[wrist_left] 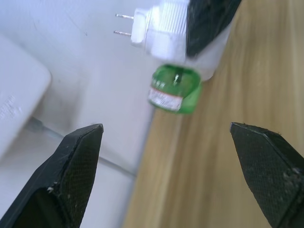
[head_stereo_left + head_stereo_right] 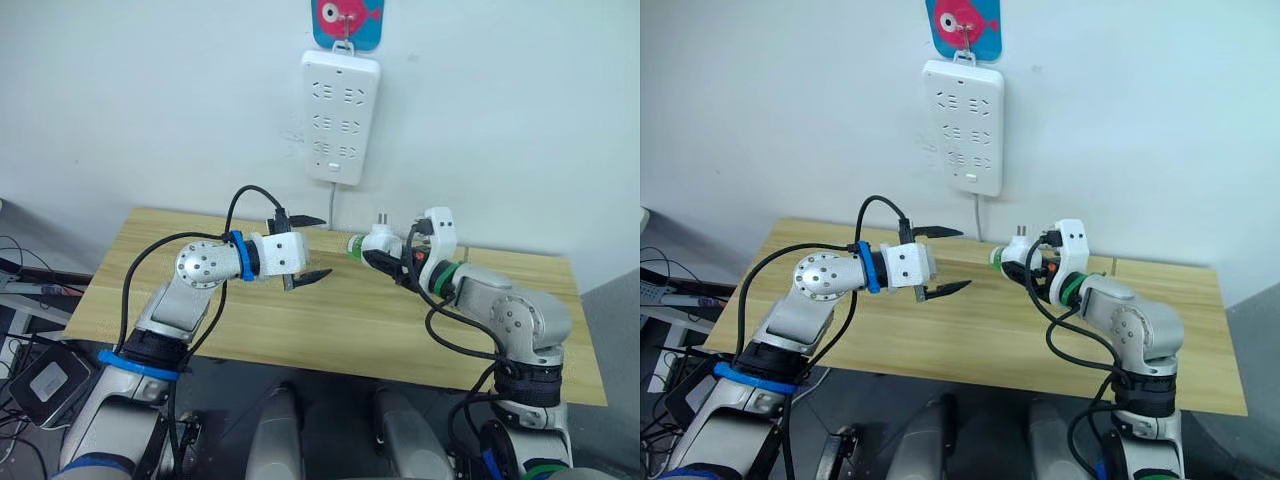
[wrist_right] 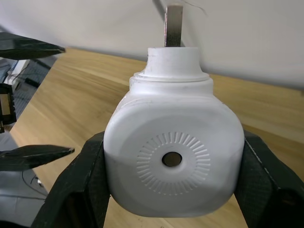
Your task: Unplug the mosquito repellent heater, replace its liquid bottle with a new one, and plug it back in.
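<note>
My right gripper (image 2: 383, 250) is shut on the mosquito repellent heater (image 2: 380, 240), a small white rounded block held above the wooden table (image 2: 300, 325). Its vent hole faces the right wrist camera and its prongs (image 1: 122, 24) point toward the wall. A green liquid bottle (image 2: 354, 245) sits in the heater's end, pointing toward my left gripper (image 2: 327, 246). That gripper is open, a short way from the bottle, with nothing between its fingers (image 1: 73, 161). In the right wrist view both black fingers (image 3: 80, 185) press the heater's (image 3: 173, 156) sides.
A long white power strip (image 2: 340, 115) hangs on the wall above the table's back edge, from a hook with a pink fish sign (image 2: 347, 20). Its cable (image 2: 333, 205) drops behind the table. Black cables and boxes (image 2: 40, 385) lie to the left.
</note>
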